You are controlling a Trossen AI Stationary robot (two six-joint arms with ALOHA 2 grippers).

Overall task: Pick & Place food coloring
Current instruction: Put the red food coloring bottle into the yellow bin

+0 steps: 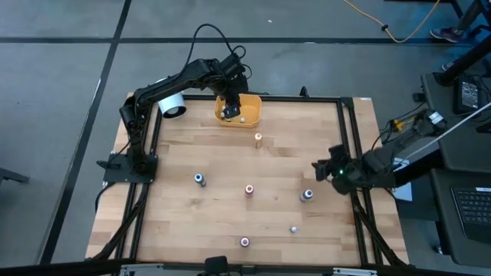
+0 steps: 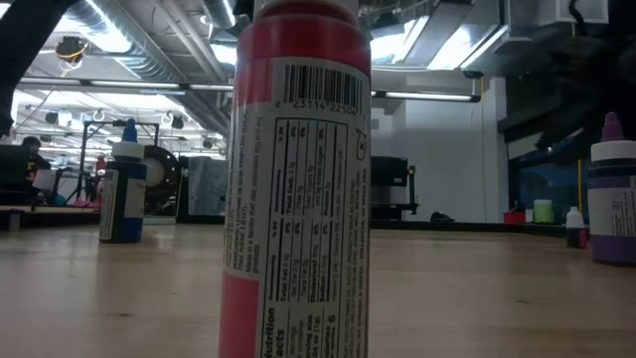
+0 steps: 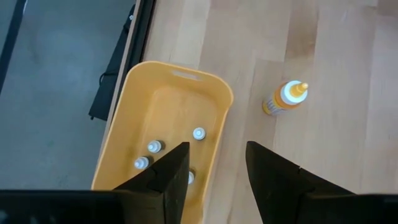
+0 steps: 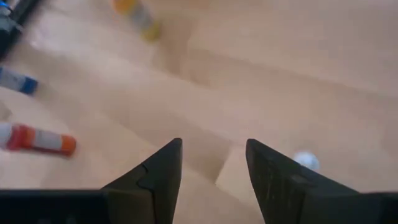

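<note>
The food coloring bottles stand scattered on the wooden table: an orange-capped one [image 1: 258, 138] [image 3: 285, 99], a blue one [image 1: 199, 179], a red one [image 1: 249, 189], a purple one [image 1: 307, 195], a white one [image 1: 293, 228] and a red one [image 1: 245, 241] near the front edge. Several white-capped bottles [image 3: 154, 146] lie in the yellow bin [image 1: 249, 111] [image 3: 168, 93] at the far edge. My left gripper [image 1: 230, 110] [image 3: 214, 174] hangs open above the bin with nothing between its fingers. Low at the table's right side, my right gripper [image 1: 317, 165] [image 4: 214, 168] is open too.
A white cylinder [image 1: 173, 106] sits beside the left arm at the far left corner. A black frame [image 1: 349, 138] borders the table. In the low view the red bottle [image 2: 298, 179] fills the foreground, with a blue bottle [image 2: 124, 184] and a purple bottle [image 2: 614, 189] behind it.
</note>
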